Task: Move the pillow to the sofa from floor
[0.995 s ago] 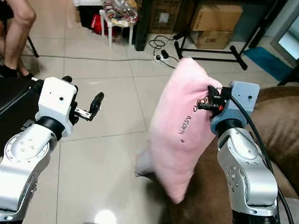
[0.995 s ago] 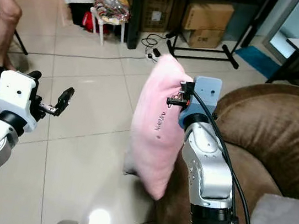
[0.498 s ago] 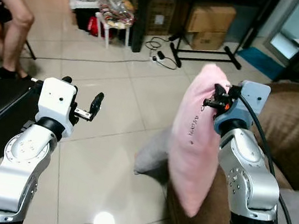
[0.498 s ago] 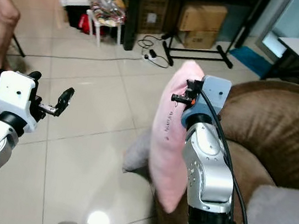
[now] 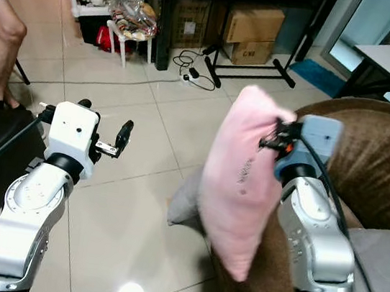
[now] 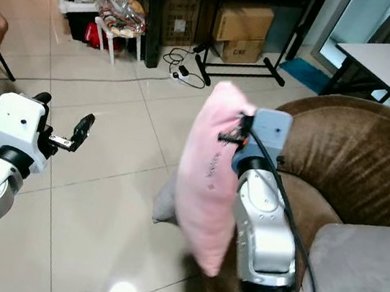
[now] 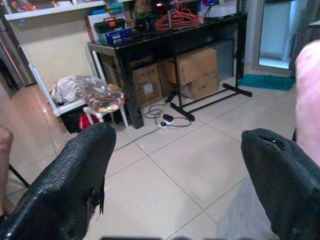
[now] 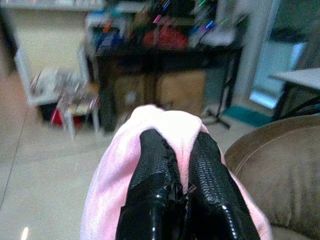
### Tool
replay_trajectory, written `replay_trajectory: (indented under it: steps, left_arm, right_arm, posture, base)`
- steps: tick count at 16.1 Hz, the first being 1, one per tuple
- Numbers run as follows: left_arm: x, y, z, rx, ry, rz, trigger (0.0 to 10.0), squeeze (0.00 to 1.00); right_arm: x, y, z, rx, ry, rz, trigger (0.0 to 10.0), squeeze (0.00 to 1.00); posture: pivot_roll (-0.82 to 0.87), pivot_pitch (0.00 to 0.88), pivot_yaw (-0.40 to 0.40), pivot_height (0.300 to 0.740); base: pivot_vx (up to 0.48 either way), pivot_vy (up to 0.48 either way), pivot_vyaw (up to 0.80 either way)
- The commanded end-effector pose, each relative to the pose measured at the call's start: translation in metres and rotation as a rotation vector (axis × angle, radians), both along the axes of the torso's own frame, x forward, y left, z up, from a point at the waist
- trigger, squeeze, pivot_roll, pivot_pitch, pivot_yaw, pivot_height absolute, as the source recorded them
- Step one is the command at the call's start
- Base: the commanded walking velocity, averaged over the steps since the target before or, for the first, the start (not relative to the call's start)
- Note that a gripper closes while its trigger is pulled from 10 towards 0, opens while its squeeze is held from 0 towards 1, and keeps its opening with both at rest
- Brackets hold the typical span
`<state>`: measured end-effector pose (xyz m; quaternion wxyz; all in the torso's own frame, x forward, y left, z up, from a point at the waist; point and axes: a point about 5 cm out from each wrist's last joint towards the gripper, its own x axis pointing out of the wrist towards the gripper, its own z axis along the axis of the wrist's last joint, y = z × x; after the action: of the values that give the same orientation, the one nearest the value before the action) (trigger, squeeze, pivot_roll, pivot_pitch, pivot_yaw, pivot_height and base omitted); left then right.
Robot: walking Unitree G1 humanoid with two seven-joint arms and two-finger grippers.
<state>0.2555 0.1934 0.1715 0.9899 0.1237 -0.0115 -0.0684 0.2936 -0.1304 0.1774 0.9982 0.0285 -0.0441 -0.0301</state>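
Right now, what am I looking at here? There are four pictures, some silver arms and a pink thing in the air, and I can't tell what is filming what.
This is a walking humanoid robot with two silver arms. The two wide pictures come from the two eyes of a camera on its head, looking down at the room. The other two come from cameras on its wrists, each looking along that arm's two black fingers.

The right gripper is shut on a pink pillow, pinching its upper edge so that it hangs above the tiled floor, beside the brown sofa. In the right wrist picture the black fingers squeeze the pink cloth. The left gripper is open and holds nothing.

A grey cushion lies on the floor behind the pillow. A person's leg shows at the left.
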Motion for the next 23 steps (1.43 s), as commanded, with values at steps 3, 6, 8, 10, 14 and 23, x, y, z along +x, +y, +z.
replay_trajectory:
  steps: [3,6,8,10,14,23]
  left_arm:
    - [-0.002,-0.004,0.002,0.015,-0.016,-0.018,10.0,0.00]
    - [-0.002,-0.004,0.001,0.017,-0.013,-0.017,10.0,0.00]
    - [-0.002,-0.003,0.000,0.012,-0.007,-0.011,10.0,0.00]
    - [-0.002,-0.002,0.000,0.018,-0.008,-0.003,10.0,0.00]
    - [-0.002,0.001,0.001,0.022,-0.013,0.014,10.0,0.00]
    - [-0.003,0.001,0.004,0.007,-0.035,0.011,10.0,0.00]
  right_arm:
    - [0.000,0.000,0.010,-0.039,-0.067,0.003,10.0,0.00]
    - [-0.001,0.003,0.007,-0.014,-0.054,0.020,10.0,0.00]
    - [0.000,0.001,0.002,0.041,-0.005,0.023,10.0,0.00]
    - [-0.001,0.001,0.001,0.066,0.005,0.054,10.0,0.00]
    - [-0.002,0.000,0.004,0.106,-0.007,0.016,10.0,0.00]
    - [-0.005,0.000,0.010,0.167,-0.012,0.064,10.0,0.00]
  posture:
    - [0.04,0.000,-0.044,0.740]
    - [0.04,0.000,-0.044,0.740]
    - [0.04,0.000,-0.044,0.740]
    - [0.04,0.000,-0.044,0.740]
    - [0.05,0.000,-0.045,0.740]
    - [0.05,0.000,-0.040,0.740]
  base:
    - [0.000,0.000,0.00]
    - [0.000,0.000,0.00]
    - [0.000,0.000,-0.40]
    - [0.000,0.000,-0.80]
    - [0.000,0.000,-0.80]
    - [0.000,0.000,-0.80]
